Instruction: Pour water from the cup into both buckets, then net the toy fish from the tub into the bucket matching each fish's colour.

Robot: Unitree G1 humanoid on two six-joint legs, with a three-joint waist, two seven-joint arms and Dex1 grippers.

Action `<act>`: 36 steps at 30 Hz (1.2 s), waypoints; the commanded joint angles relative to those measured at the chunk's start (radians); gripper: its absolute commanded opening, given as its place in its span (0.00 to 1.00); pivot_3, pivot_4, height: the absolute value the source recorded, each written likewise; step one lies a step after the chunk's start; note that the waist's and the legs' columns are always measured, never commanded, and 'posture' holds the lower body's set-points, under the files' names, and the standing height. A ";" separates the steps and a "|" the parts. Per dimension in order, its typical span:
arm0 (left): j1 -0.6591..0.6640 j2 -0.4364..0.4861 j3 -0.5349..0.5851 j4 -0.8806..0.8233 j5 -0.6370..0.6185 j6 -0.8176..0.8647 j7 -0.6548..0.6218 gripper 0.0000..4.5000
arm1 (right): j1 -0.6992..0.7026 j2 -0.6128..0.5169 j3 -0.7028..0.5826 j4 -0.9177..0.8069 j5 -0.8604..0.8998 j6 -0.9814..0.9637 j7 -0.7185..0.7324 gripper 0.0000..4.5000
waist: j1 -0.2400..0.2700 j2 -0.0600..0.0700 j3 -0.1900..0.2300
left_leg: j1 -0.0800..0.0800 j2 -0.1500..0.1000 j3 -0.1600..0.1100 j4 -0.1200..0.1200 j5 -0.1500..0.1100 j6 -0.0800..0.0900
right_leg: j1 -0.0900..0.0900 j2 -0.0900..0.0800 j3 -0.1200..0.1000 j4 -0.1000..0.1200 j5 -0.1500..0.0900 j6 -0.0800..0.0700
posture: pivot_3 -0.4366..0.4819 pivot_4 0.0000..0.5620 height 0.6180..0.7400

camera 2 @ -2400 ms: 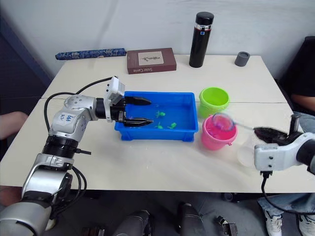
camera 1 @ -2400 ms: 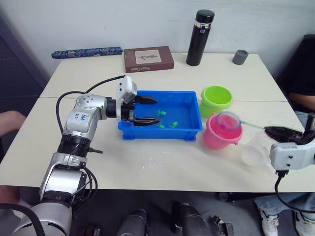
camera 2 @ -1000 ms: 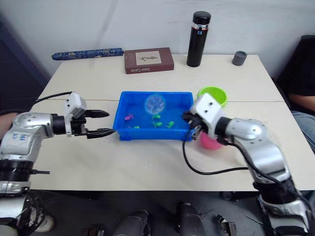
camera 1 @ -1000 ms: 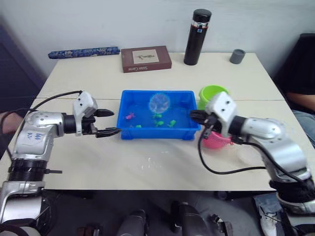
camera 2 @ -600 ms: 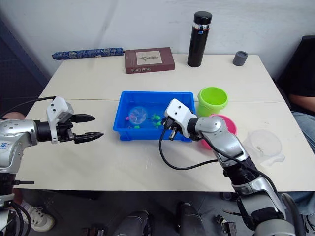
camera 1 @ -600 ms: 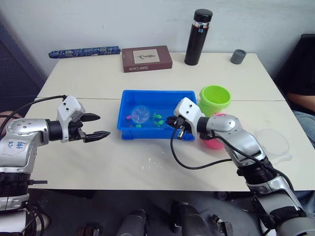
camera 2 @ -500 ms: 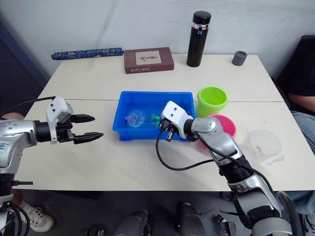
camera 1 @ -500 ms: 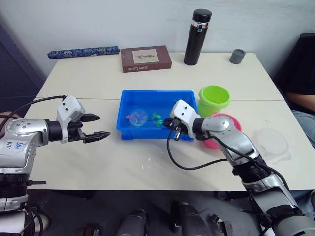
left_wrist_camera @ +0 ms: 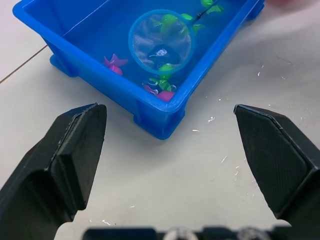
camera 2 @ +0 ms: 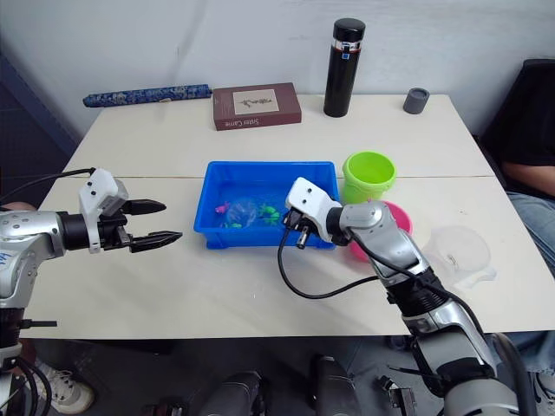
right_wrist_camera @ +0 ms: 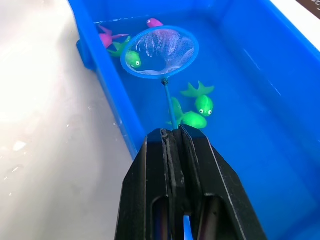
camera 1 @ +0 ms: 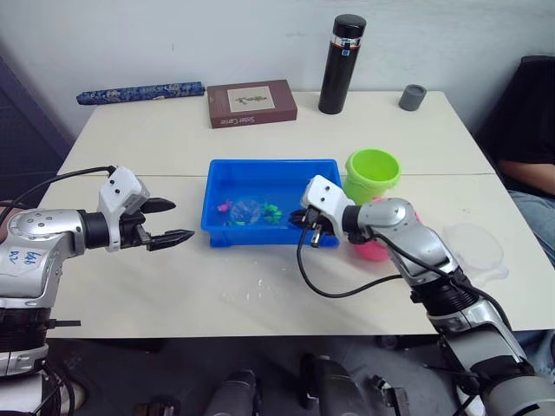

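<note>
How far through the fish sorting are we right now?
Pouring looks finished: the cup sits alone on the table near the pink bucket. In hand: the right gripper is shut on the net, which is down in the tub among the fish. Left: several green and pink fish remain in the tub. The left gripper hangs open beside it.

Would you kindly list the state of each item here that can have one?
Left hand: open, empty.
Right hand: shut on thin blue net handle.
Round blue-rimmed net: lowered in the tub.
Shallow blue plastic tub: holds water and fish.
Clear plastic cup: upright.
Tall black flask: upright, capped.
</note>
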 commanded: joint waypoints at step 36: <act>0.000 0.049 0.004 -0.031 -0.008 -0.008 -0.031 0.98 | -0.082 0.018 0.069 0.088 -0.208 -0.295 -0.004 0.00 | -0.001 0.000 0.000 | 0.000 0.000 0.000 0.000 0.000 0.000 | 0.000 0.000 0.000 0.000 0.000 0.000 | 0.48 0.27 1.00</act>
